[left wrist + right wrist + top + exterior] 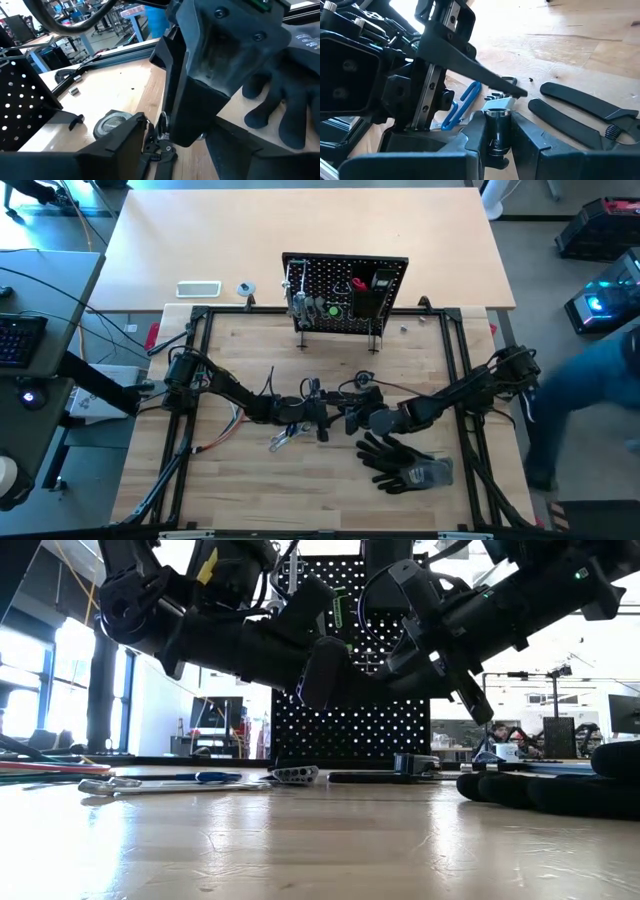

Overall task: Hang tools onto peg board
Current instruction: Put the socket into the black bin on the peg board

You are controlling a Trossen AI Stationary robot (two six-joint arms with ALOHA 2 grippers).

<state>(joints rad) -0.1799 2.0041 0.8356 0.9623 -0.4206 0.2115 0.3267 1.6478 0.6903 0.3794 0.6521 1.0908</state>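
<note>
The tools lie mostly at the middle of the desk [250,380]: we see black pliers [590,112] and a blue-handled driver [462,105] flat on the wood, while a few hang on the peg board [345,292], upright at the far side. Our right hand [497,132] is clamped on a black-silver bar [497,131] held upright above the desk, and our left hand [322,420] meets it there, fingers apart around the bar's other end, with the black gloves [400,460] near and to the right

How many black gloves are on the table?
2: one glove lies by the right end effector, the other overlaps it toward the table's front edge. More could be hidden beneath.
</note>
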